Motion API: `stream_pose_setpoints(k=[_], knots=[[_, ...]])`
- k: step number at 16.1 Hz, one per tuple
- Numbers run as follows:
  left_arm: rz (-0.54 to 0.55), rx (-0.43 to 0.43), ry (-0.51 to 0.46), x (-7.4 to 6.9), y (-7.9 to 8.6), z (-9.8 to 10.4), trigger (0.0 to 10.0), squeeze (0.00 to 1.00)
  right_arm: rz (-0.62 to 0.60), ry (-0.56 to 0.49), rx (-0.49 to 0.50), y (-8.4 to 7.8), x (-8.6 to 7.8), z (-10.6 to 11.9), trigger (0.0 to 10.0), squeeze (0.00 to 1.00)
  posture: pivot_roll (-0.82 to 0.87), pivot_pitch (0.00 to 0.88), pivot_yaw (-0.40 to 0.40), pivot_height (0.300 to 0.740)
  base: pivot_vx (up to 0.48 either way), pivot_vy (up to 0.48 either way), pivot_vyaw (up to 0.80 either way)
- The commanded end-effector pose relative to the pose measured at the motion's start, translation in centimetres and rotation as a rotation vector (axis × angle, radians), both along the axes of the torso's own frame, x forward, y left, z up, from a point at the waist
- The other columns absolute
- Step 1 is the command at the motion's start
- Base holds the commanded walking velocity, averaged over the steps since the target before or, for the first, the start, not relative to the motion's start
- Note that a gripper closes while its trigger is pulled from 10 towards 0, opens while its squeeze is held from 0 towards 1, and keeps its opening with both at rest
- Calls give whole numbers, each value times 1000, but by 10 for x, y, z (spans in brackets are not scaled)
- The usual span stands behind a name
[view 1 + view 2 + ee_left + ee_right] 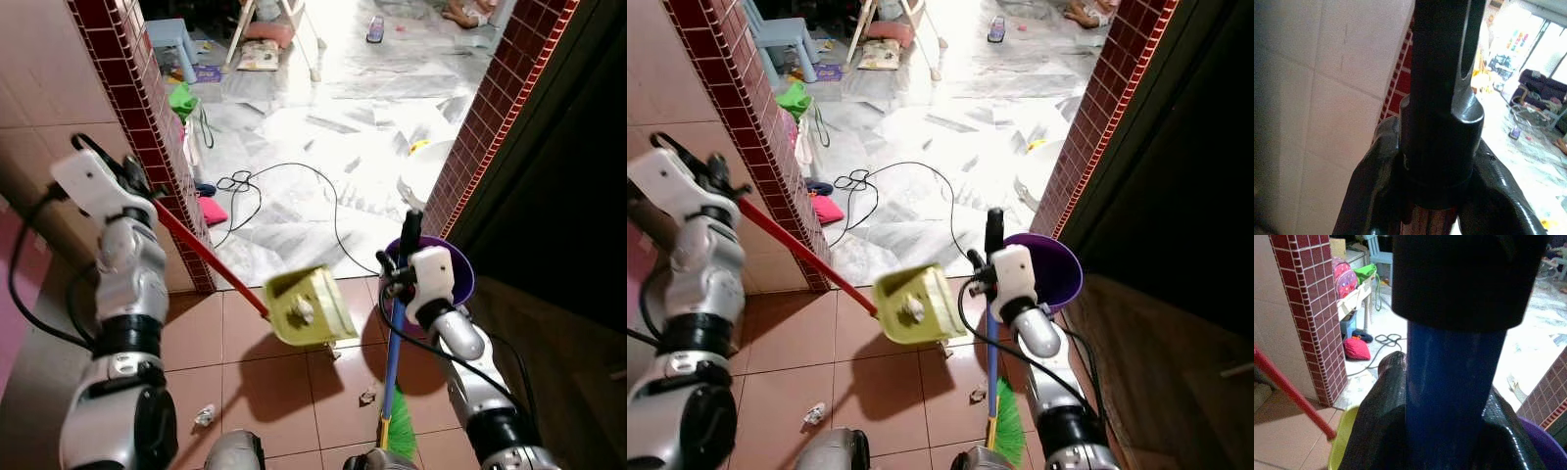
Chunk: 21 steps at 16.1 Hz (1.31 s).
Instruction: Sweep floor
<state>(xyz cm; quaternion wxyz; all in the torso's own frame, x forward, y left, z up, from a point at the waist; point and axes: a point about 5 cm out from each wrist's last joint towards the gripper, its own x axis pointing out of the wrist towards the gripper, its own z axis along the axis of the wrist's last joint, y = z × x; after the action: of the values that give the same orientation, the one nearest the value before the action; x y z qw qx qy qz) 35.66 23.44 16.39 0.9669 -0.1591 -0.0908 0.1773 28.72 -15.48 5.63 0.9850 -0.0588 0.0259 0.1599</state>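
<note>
My left gripper [137, 186] is shut on the red handle [206, 257] of a yellow-green dustpan [308, 307], which hangs tilted above the brown tiles. The left wrist view has the black fingers [1371, 181] clamped around the handle's dark end cap [1442, 112]. My right gripper [400, 266] is shut on the blue stick [394, 352] of a broom whose green bristles [397, 436] rest on the floor. The fingers [1376, 431] hug the blue stick [1449, 396] in the right wrist view. Small scraps of litter [204, 416] [368, 397] lie on the tiles.
A purple bucket [460, 279] stands behind the right arm by the brick door post [490, 117]. Another brick pillar [147, 117] is at the left. Beyond the doorway a black cable [294, 186], a red cloth [211, 211] and a blue stool [176, 39] lie on white marble floor.
</note>
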Motion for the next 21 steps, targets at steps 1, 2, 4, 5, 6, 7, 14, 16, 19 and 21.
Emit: stream_pose_setpoints(k=[1,2,4,5,6,7,14,16,19,21], knots=[[6,-18,-96,6,0,27,10000,0,-8,-13,-9,-4,1,3,10000,0,-87,0,34,740,0,0,0],[15,-18,-125,9,3,40,10000,0,5,-8,5,-2,-2,3,10000,0,-98,0,43,740,0,0,0],[22,-16,-158,13,6,55,10000,0,14,-5,34,-2,-3,4,10000,0,-102,0,47,740,0,0,0],[21,-11,-172,16,6,62,10000,0,4,-5,34,-3,-4,5,10000,0,-107,0,54,740,0,0,0],[4,15,-184,18,2,69,10000,0,-20,10,27,-8,-5,4,10000,0,-114,0,60,740,0,0,-800],[-4,25,-186,18,0,70,10000,0,-31,15,22,-10,-6,3,10000,0,-117,0,64,740,0,0,-800],[-90,25,-266,19,-22,86,10000,0,0,-13,2,-7,-10,7,10000,0,-127,0,52,740,0,0,-800],[-111,17,-280,19,-25,87,10000,0,8,-10,7,-5,-12,5,10000,0,-123,0,51,740,0,0,-800],[-117,19,-302,18,-26,93,10000,0,16,-18,12,-3,-11,7,10000,0,-123,0,46,740,0,0,-650],[-114,14,-335,18,-26,105,10000,0,41,-42,-1,-1,-11,11,10000,0,-126,0,45,740,0,0,-522]])
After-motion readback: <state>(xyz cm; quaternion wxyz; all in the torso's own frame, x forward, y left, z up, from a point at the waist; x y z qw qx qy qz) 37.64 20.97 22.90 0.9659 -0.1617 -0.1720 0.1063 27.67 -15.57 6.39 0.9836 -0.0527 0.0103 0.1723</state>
